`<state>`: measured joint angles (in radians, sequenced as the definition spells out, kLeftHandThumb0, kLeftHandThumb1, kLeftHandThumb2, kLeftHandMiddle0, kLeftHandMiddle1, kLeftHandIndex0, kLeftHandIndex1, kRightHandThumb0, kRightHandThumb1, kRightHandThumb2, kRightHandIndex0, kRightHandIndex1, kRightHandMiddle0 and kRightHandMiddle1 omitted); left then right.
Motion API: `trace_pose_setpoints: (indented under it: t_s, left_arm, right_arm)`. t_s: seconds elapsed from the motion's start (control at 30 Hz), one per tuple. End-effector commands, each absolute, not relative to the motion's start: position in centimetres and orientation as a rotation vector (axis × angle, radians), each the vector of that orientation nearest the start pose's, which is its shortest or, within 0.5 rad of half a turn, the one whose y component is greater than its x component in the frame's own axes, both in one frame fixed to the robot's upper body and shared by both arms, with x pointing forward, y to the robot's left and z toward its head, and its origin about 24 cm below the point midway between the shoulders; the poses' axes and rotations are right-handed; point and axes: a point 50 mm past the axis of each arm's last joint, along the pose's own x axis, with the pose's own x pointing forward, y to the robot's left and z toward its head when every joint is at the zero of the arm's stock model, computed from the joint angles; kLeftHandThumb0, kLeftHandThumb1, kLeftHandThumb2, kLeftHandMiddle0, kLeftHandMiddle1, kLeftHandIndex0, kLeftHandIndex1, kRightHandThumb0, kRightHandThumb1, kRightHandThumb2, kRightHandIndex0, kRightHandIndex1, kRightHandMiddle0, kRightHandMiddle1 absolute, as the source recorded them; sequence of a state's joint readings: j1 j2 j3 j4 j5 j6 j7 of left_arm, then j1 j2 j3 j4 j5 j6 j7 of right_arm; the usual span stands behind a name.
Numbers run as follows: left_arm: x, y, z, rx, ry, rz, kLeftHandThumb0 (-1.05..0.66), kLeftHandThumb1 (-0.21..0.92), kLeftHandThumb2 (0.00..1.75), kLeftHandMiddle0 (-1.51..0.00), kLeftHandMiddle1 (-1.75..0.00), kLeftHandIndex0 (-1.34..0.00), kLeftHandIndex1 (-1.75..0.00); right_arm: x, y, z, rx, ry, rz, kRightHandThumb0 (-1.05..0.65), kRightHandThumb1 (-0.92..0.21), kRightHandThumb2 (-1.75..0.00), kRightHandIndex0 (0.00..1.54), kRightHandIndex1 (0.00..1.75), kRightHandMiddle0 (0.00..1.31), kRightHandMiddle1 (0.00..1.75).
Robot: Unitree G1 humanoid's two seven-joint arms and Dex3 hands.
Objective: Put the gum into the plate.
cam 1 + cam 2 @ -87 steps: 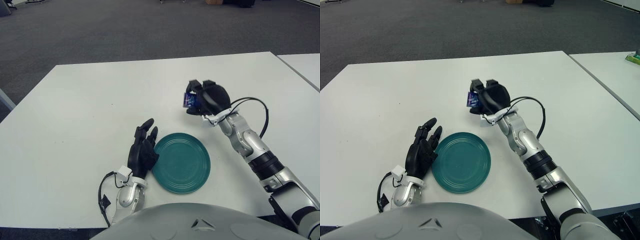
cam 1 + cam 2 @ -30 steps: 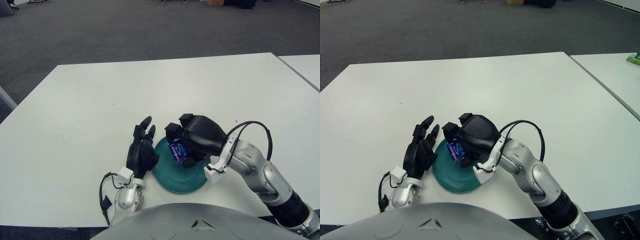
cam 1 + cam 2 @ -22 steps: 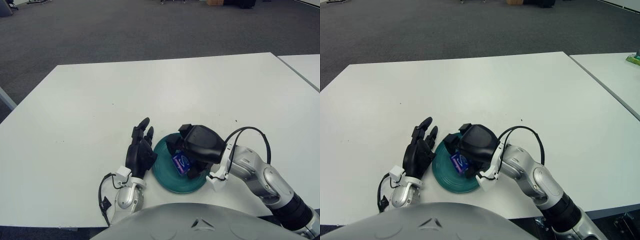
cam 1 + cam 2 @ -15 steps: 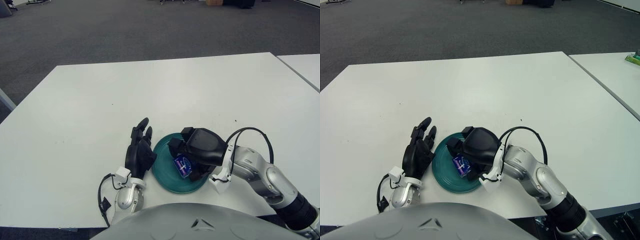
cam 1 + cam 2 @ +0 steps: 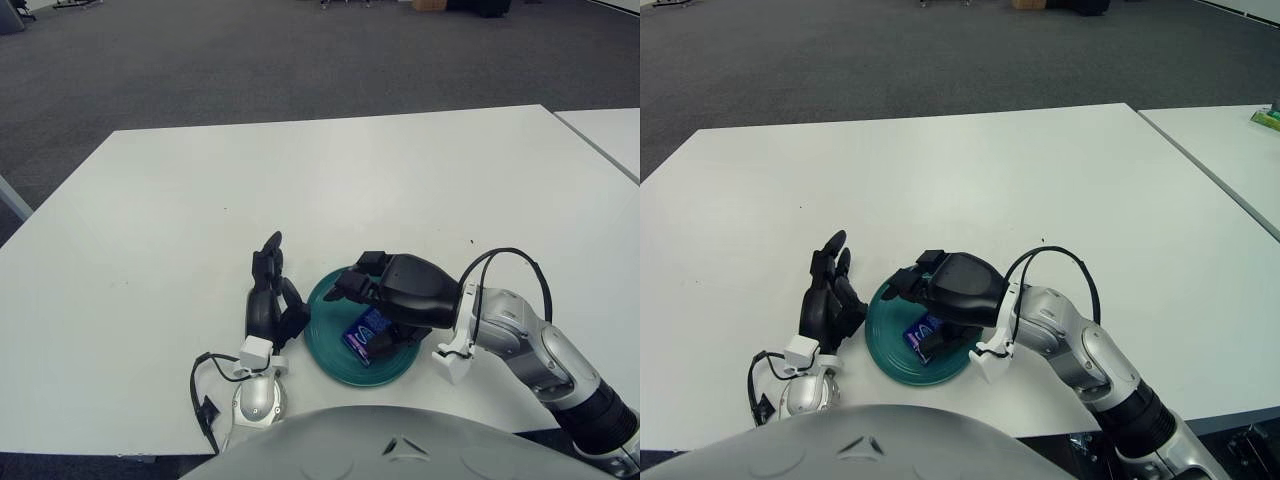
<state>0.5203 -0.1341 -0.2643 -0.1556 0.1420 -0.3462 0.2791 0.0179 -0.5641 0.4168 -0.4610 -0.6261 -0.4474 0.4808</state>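
The gum (image 5: 365, 334), a small blue pack, lies flat in the teal plate (image 5: 328, 330) near the table's front edge. My right hand (image 5: 398, 292) hovers just over it from the right. Its fingers (image 5: 352, 284) are spread out to the left and no longer clasp the pack, while the thumb shows close beside the pack's right end. My left hand (image 5: 268, 302) shows just left of the plate, turned edge-on with its fingers loosely extended and holding nothing. In the right eye view the gum (image 5: 922, 337) is again inside the plate (image 5: 885, 340).
The white table (image 5: 180, 200) stretches far ahead and to both sides. A second white table (image 5: 612, 128) adjoins on the right and carries a small green item (image 5: 1268, 117). A black cable (image 5: 500, 262) loops off my right wrist.
My right hand brought the gum from beyond the plate down into it, then spread its fingers, so the pack now lies flat. My left hand turned and shifted slightly left.
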Motion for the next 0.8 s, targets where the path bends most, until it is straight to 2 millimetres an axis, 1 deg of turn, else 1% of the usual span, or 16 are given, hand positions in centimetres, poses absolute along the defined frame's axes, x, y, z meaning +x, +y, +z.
trace_pose_setpoints:
  t_s: [0.0, 0.23, 0.37, 0.47, 0.53, 0.57, 0.6, 0.63, 0.67, 0.7, 0.73, 0.77]
  left_arm:
    - [15.5, 8.4, 3.0, -0.252, -0.048, 0.253, -1.02, 0.92, 1.1, -0.31, -0.03, 0.0, -0.55]
    - [15.4, 8.5, 3.2, -0.255, -0.045, 0.259, -1.01, 0.92, 1.11, -0.33, -0.03, 0.0, -0.57]
    - [15.4, 8.3, 3.2, -0.235, -0.041, 0.19, -1.01, 0.92, 1.11, -0.32, -0.02, 0.0, -0.53]
    - [15.4, 8.2, 3.2, -0.24, -0.036, 0.154, -1.03, 0.92, 1.11, -0.31, -0.01, 0.0, -0.51]
    - [16.1, 8.5, 2.4, -0.251, -0.025, 0.106, -1.03, 0.92, 1.1, -0.3, -0.01, 0.0, -0.5]
    - [16.4, 8.7, 2.0, -0.258, -0.02, 0.091, -1.04, 0.92, 1.09, -0.29, -0.01, 0.0, -0.5]
    - [16.3, 8.9, 1.8, -0.275, -0.015, 0.081, -1.04, 0.92, 1.08, -0.29, -0.01, 0.0, -0.5]
    - [16.2, 9.0, 1.7, -0.286, -0.014, 0.077, -1.04, 0.92, 1.08, -0.28, -0.01, 0.0, -0.5]
    - [16.1, 9.1, 1.6, -0.3, -0.012, 0.072, -1.05, 0.92, 1.07, -0.28, 0.0, 0.0, -0.51]
    - [15.9, 9.1, 1.5, -0.31, -0.012, 0.067, -1.05, 0.92, 1.07, -0.28, -0.01, 0.0, -0.52]
    - [15.8, 9.2, 1.4, -0.329, -0.01, 0.062, -1.05, 0.92, 1.06, -0.29, -0.01, 0.0, -0.53]
    - [15.7, 9.3, 1.4, -0.342, -0.009, 0.058, -1.05, 0.92, 1.06, -0.29, -0.01, 0.0, -0.54]
  right_arm:
    - [18.0, -9.1, 10.5, -1.129, -0.619, 1.036, -0.92, -0.92, -0.68, 0.27, 0.07, 0.0, 0.53]
    - [18.1, -9.3, 10.4, -1.078, -0.581, 1.026, -1.0, -0.92, -0.74, 0.21, 0.02, 0.0, 0.45]
    - [18.1, -9.6, 10.3, -1.041, -0.555, 0.996, -1.04, -0.92, -0.77, 0.16, 0.01, 0.0, 0.37]
    - [18.0, -9.7, 10.1, -1.001, -0.536, 0.972, -1.05, -0.92, -0.76, 0.14, 0.0, 0.0, 0.35]
    - [18.0, -9.7, 10.0, -0.926, -0.514, 0.893, -1.05, -0.92, -0.76, 0.15, 0.01, 0.0, 0.36]
    - [18.0, -9.8, 10.0, -0.895, -0.506, 0.856, -1.04, -0.92, -0.74, 0.26, 0.12, 0.0, 0.43]
    - [18.1, -9.8, 9.9, -0.866, -0.503, 0.802, -1.04, -0.92, -0.72, 0.28, 0.27, 0.0, 0.49]
    - [18.1, -9.9, 9.9, -0.851, -0.504, 0.769, -1.04, -0.92, -0.72, 0.29, 0.37, 0.0, 0.53]
    - [18.1, -9.9, 9.8, -0.834, -0.505, 0.727, -1.03, -0.92, -0.71, 0.29, 0.53, 0.0, 0.6]
    - [18.1, -9.9, 9.8, -0.823, -0.506, 0.698, -1.02, -0.92, -0.7, 0.29, 0.81, 0.0, 0.7]
    - [18.2, -10.0, 9.7, -0.795, -0.499, 0.645, -1.01, -0.92, -0.7, 0.29, 0.93, 0.0, 0.74]
    - [18.3, -10.0, 9.6, -0.775, -0.494, 0.608, -0.97, -0.92, -0.68, 0.29, 1.19, 0.0, 0.84]
